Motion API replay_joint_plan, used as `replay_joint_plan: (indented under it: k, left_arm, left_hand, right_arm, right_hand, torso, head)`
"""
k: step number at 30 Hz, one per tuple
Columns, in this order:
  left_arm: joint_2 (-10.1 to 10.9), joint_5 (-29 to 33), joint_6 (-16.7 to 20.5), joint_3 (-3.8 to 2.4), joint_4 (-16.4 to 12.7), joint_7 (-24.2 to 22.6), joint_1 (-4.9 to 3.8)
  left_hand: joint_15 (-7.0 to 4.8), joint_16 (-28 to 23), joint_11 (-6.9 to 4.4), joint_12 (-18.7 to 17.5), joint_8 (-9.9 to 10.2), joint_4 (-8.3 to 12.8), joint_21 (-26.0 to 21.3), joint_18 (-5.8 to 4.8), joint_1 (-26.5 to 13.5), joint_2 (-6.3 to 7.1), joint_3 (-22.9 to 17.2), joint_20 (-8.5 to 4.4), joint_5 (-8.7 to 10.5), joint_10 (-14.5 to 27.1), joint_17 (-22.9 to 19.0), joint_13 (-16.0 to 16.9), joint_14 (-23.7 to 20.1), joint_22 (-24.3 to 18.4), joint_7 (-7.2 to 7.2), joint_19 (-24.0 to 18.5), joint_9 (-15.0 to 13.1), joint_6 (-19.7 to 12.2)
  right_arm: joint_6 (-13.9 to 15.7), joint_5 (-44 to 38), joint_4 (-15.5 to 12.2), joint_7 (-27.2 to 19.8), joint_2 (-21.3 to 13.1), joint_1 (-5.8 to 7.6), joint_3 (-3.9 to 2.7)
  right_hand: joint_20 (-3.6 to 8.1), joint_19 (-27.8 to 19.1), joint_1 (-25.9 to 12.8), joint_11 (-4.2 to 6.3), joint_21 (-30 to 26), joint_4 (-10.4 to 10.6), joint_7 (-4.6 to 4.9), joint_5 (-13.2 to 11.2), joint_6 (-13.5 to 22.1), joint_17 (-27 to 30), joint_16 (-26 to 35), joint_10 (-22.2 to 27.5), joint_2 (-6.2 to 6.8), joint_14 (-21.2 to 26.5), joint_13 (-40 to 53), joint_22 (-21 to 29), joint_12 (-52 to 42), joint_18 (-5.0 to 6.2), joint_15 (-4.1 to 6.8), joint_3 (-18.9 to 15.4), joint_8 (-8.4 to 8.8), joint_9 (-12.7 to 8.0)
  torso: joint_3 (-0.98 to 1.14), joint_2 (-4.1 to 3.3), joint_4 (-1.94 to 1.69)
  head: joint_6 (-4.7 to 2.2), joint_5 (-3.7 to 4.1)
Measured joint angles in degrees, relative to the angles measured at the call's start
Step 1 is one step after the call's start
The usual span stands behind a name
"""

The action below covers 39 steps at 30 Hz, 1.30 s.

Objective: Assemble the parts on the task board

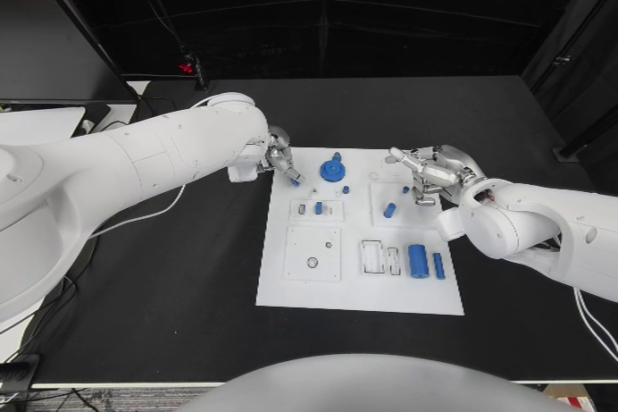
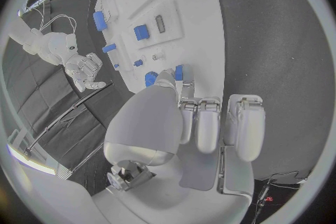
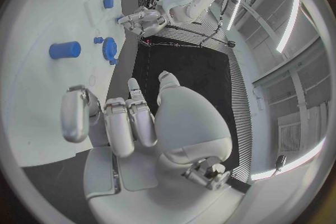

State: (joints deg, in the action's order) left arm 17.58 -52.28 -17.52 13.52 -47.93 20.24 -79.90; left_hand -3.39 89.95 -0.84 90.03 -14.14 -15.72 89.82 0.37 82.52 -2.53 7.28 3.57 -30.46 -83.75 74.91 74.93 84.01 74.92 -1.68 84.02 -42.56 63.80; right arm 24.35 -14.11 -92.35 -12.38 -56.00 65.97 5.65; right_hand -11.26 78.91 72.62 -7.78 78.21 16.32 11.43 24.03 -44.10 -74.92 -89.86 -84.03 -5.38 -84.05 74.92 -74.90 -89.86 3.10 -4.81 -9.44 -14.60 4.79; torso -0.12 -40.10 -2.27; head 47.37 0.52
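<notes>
The white task board (image 1: 290,278) lies mid-table with several blue parts: a gear (image 1: 334,170), a peg (image 1: 389,210), a thick cylinder (image 1: 417,260) and a thin bar (image 1: 439,266). My left hand (image 1: 277,157) hovers at the board's far left corner and pinches a small blue part (image 1: 294,181) between thumb and a finger. In the left wrist view that part (image 2: 179,71) sits at the fingertips, next to the gear (image 2: 150,78). My right hand (image 1: 431,172) hangs over the board's far right area, fingers loosely curled and apart, holding nothing. Its wrist view shows the gear (image 3: 108,47) and peg (image 3: 64,49).
Recessed white blocks with sockets (image 1: 313,254) sit on the board's near half. A white cable (image 1: 142,217) trails over the black table (image 1: 168,296) on the left. The table's back edge meets dark curtains.
</notes>
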Motion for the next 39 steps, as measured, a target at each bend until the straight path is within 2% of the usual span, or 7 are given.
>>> replay_joint_plan:
  k: [5,15,24,29,39]
  left_arm:
    - [1.9,0.0,1.8,0.0,-2.8,-0.8,-0.35]
    - [7.5,0.6,4.5,0.0,-11.8,-1.3,-1.75]
    - [11.6,1.1,5.5,0.0,-18.8,-0.2,-1.93]
    - [12.8,1.3,5.5,0.02,-20.7,0.8,-1.93]
    - [13.6,1.7,6.2,0.02,-23.3,3.6,-1.92]
  left_hand:
    - [0.01,0.0,-0.01,0.0,-0.3,-0.2,0.0,0.0,0.4,0.4,-0.9,0.0,-0.28,0.0,0.0,0.0,0.0,0.0,-0.21,0.0,-0.1,0.2]
    - [0.01,0.0,-0.21,0.0,-0.3,-0.3,0.0,0.0,1.0,1.04,-2.2,0.0,-1.35,0.2,0.0,0.0,0.0,0.0,-0.4,0.0,-0.1,0.4]
    - [0.02,0.0,-0.21,0.0,-0.3,-0.4,0.0,0.0,1.3,1.29,-2.4,0.0,-1.58,0.2,0.0,0.0,0.0,0.0,-0.4,0.0,-0.1,0.4]
    - [0.02,0.0,-0.21,0.1,-0.2,-0.7,0.0,0.0,1.3,1.3,-2.6,0.0,-1.58,0.2,0.0,0.0,0.0,0.0,-0.4,0.0,-0.1,0.4]
    - [0.02,0.0,-0.21,0.1,0.0,-0.8,0.0,0.0,1.3,1.3,-2.9,0.0,-1.58,0.2,0.0,0.1,0.0,0.0,-0.4,0.0,-0.1,0.4]
  right_arm:
    - [0.0,0.0,0.0,0.0,-0.1,-0.01,0.0]
    - [0.0,0.0,0.0,0.0,-0.5,-0.01,0.01]
    - [0.1,0.0,-0.1,0.0,-0.7,-0.01,0.01]
    - [0.1,0.0,-0.2,0.0,-0.8,-0.01,0.01]
    - [0.1,0.0,-0.2,0.0,-0.8,-0.01,0.0]
  right_hand:
    - [0.0,0.0,0.0,0.0,0.0,0.0,0.0,0.0,0.0,0.0,0.0,0.0,0.0,0.0,0.0,0.0,0.0,0.0,0.0,0.0,0.0,0.0]
    - [0.0,0.0,0.0,0.0,0.0,0.0,0.0,0.0,0.0,0.0,0.0,0.0,0.0,0.0,0.0,0.0,0.0,0.0,0.0,0.0,-0.28,0.0]
    - [0.0,0.0,0.0,0.0,0.0,0.0,0.0,0.0,0.0,0.0,0.0,0.0,0.0,0.0,0.0,0.0,0.0,0.0,0.0,0.0,-0.27,0.0]
    - [0.0,0.0,0.0,0.0,0.0,0.0,0.0,0.0,0.0,0.0,0.0,0.0,0.0,0.0,0.0,0.0,0.0,0.0,0.0,0.0,-0.27,0.0]
    - [0.0,0.0,0.0,0.0,0.0,0.0,0.0,0.0,0.0,0.0,0.0,0.0,0.0,0.0,0.0,0.0,0.0,0.0,0.0,0.0,-0.27,0.0]
  torso:
    - [0.03,0.0,-0.03]
    - [0.09,0.03,-0.05]
    - [0.07,0.03,-0.02]
    - [0.06,0.01,-0.02]
    - [0.0,-0.02,0.08]
  head:
    - [0.11,0.0]
    - [0.26,-0.11]
    - [0.36,-0.34]
    - [0.43,-0.41]
    - [0.68,-0.66]
